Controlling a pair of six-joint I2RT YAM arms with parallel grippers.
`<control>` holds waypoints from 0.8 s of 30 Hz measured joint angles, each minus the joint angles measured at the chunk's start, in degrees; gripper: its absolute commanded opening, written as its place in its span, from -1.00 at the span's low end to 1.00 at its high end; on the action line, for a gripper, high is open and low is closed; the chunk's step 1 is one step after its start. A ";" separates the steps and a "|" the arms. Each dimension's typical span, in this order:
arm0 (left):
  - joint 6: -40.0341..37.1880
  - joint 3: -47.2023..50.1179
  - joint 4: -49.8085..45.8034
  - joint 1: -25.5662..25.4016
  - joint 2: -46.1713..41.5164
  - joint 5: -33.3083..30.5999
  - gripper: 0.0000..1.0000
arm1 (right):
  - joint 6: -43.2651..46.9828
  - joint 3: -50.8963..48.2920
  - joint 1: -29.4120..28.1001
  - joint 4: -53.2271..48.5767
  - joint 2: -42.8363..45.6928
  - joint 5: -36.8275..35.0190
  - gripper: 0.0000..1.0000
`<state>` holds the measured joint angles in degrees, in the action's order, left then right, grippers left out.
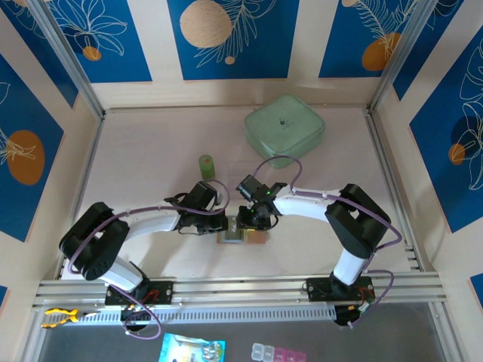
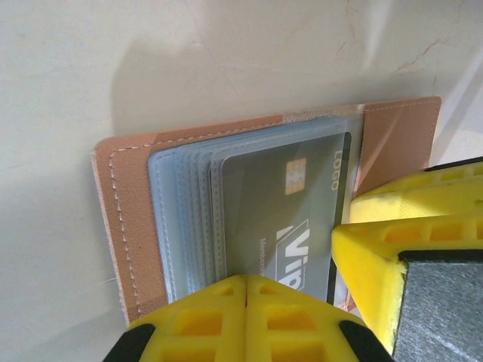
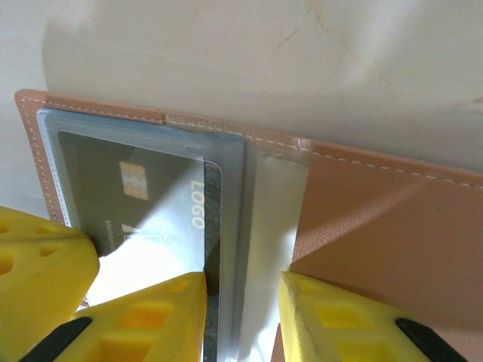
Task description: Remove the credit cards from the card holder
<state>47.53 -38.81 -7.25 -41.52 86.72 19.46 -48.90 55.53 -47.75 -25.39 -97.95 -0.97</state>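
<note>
1. Step in hand, as judged: the right gripper (image 3: 241,290) is to pinch the free edge of the top card (image 3: 143,200) and slide it out of its sleeve (image 3: 264,219).
2. To do it well, close on the card alone and not the plastic. Pull flat, along the pocket. The left gripper (image 2: 245,294) must pin the holder (image 3: 385,219) down.
3. Right jaws: partly apart, straddling the card edge and the sleeve strip. No firm pinch is visible.
4. Left jaws: together, with the tips pressing on the sleeves and nothing between them.
5. Holder: open flat on the table (image 1: 151,151), close to the near edge, about midway along it. The card is not yet out.
</note>
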 measured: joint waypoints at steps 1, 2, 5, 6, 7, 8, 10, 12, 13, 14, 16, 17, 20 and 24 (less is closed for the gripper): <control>0.07 0.00 0.00 0.00 -0.04 0.00 -0.93 | 0.00 0.00 0.02 -0.02 0.15 -0.02 -0.35; 0.13 0.00 -0.07 0.00 -0.13 0.00 -0.93 | -0.02 -0.04 0.04 -0.09 0.44 -0.02 -0.35; 0.20 0.00 -1.07 0.00 -0.94 0.00 -0.90 | -0.04 -0.76 0.52 0.35 2.21 0.17 -0.35; 0.24 0.00 -1.42 0.00 -1.38 0.00 -0.89 | -0.09 -1.27 0.81 0.72 2.97 0.42 -0.35; 0.35 -0.02 -1.81 0.00 -1.81 -0.02 -0.88 | -0.11 -1.77 1.09 1.16 3.67 0.79 -0.35; 0.31 -0.09 -2.34 0.00 -2.29 -0.04 -0.88 | -0.24 -2.45 1.46 1.77 4.37 1.27 -0.34; -0.09 -0.61 -4.02 0.00 -2.97 -0.48 -0.87 | -0.37 -3.56 2.08 2.82 5.38 2.34 -0.34; -0.70 -1.95 -5.86 0.00 -2.99 -1.22 -0.87 | -0.70 -4.55 2.56 4.33 5.95 3.52 -0.34; -1.14 -2.43 -6.40 0.00 -2.97 -1.55 -0.87 | -0.87 -4.87 2.69 4.94 6.01 4.04 -0.34; -1.51 -3.06 -7.02 0.00 -2.93 -1.81 -0.87 | -1.09 -5.22 2.86 5.60 6.01 4.55 -0.34; -2.10 -3.89 -7.41 0.02 -2.40 -2.12 -0.87 | -1.36 -5.81 2.97 6.82 6.01 5.49 -0.35; -2.54 -4.15 -7.39 0.04 -1.88 -2.19 -0.87 | -1.55 -6.01 2.97 7.30 5.99 5.99 -0.35; -3.13 -4.33 -7.65 0.04 0.02 -2.56 -0.89 | -1.95 -6.21 2.99 8.79 5.92 7.30 -0.35; -3.67 -4.33 -8.46 0.07 1.29 -2.86 -0.89 | -2.38 -6.23 2.99 10.86 5.79 8.85 -0.39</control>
<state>43.86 -43.13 -15.70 -41.45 88.01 16.60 -51.29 49.30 -44.75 -14.52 -92.16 7.88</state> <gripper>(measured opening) 0.057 0.313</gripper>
